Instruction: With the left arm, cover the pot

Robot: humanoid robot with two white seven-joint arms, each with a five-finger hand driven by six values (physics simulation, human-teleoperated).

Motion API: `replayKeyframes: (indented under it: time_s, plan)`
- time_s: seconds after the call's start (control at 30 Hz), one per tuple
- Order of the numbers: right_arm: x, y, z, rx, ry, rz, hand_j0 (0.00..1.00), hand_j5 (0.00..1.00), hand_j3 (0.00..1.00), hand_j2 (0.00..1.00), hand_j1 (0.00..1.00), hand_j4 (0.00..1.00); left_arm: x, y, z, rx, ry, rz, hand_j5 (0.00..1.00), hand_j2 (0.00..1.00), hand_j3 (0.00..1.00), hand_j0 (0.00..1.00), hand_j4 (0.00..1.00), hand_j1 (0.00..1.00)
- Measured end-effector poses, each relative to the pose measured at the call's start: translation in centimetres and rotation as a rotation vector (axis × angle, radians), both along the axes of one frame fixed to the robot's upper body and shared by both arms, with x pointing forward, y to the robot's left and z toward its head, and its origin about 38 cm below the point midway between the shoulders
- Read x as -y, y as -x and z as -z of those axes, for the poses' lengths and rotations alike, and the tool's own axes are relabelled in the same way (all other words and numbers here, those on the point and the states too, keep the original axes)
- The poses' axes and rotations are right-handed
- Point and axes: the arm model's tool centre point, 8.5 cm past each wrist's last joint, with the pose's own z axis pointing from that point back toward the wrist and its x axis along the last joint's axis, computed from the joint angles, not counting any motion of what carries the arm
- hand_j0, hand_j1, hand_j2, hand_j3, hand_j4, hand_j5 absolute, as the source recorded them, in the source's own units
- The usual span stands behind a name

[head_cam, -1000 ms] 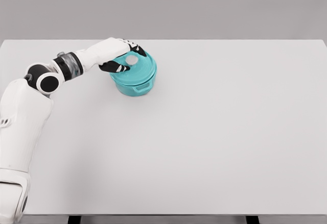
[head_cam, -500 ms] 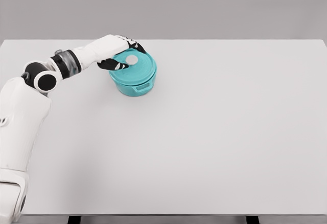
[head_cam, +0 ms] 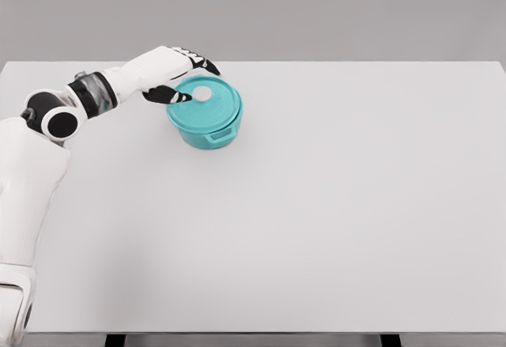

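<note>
A teal pot (head_cam: 207, 128) stands on the white table (head_cam: 316, 220), in the far-left part of the tabletop and well back from the near edge; a matching teal lid (head_cam: 207, 103) sits on top of it, flat and level as far as the head view shows, with a small white round knob (head_cam: 202, 93) near its middle; a short handle lug (head_cam: 220, 137) juts from the pot's wall on the side toward the camera. The left arm (head_cam: 87, 98) comes in from the lower left, rises along the picture's left edge, bends at a dark elbow joint and runs across the table toward the pot; the left hand (head_cam: 175, 74) hangs at the lid's far-left rim, just beside it; its dark fingertips (head_cam: 168, 94) are loosely spread, the thumb reaching over the lid's left edge to just left of the knob and another reaching out behind the lid's far rim (whether any tip actually touches the rim cannot be told from this angle); the fingers close around nothing, and the knob lies bare and apart from them. The pot throws a faint shadow on the table at its base; the rest of the tabletop to the right and toward the camera is plain white under a grey backdrop (head_cam: 332, 11); two dark table legs (head_cam: 115, 340) show below the near edge.
</note>
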Motion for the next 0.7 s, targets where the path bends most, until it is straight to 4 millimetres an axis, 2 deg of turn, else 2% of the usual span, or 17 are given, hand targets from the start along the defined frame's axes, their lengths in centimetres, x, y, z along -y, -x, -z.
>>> replayKeyframes:
  time_s: [0.1, 0.17, 0.2, 0.33, 0.37, 0.47, 0.57, 0.7]
  plan:
    - [0.0, -0.1, 0.0, 0.001, 0.000, 0.000, 1.00, 1.00, 1.00, 1.00, 1.00, 1.00, -1.5, 0.1, -0.4, 0.010, -0.021, -0.018, 0.78, 0.78, 0.78, 0.78, 0.78, 0.78]
    - [0.0, 0.0, 0.0, 0.000, 0.000, 0.000, 1.00, 1.00, 1.00, 1.00, 1.00, 1.00, -3.7, 0.5, -1.3, 0.034, -0.044, -0.046, 0.89, 0.89, 0.89, 0.89, 0.89, 0.89]
    - [0.0, -0.1, 0.0, 0.001, 0.000, 0.000, 1.00, 1.00, 1.00, 1.00, 1.00, 1.00, -5.1, 0.8, -1.2, 0.034, -0.057, -0.070, 1.00, 1.00, 1.00, 1.00, 1.00, 1.00]
    - [0.0, 0.0, 0.0, 0.000, 0.000, 0.000, 1.00, 1.00, 1.00, 1.00, 1.00, 1.00, -12.1, 3.4, 0.7, -0.005, -0.096, -0.191, 1.00, 1.00, 1.00, 1.00, 1.00, 1.00]
    - [0.0, 0.0, 0.0, 0.000, 0.000, 0.000, 1.00, 1.00, 1.00, 1.00, 1.00, 1.00, -13.9, 4.4, 1.6, -0.028, -0.095, -0.224, 1.00, 1.00, 1.00, 1.00, 1.00, 1.00]
    - [0.0, -0.1, 0.0, 0.001, 0.000, 0.000, 1.00, 1.00, 1.00, 1.00, 1.00, 1.00, -17.6, 5.8, 0.9, -0.027, -0.072, -0.285, 1.00, 1.00, 1.00, 1.00, 1.00, 1.00]
    - [0.0, 0.0, 0.0, 0.000, 0.000, 0.000, 1.00, 1.00, 1.00, 1.00, 1.00, 1.00, -19.1, 6.6, 1.1, -0.038, -0.063, -0.310, 1.00, 1.00, 1.00, 1.00, 1.00, 1.00]
    - [0.0, 0.0, 0.0, 0.000, 0.000, 0.000, 1.00, 1.00, 1.00, 1.00, 1.00, 1.00, -19.8, 6.9, 0.9, -0.038, -0.057, -0.321, 1.00, 1.00, 1.00, 1.00, 1.00, 1.00]
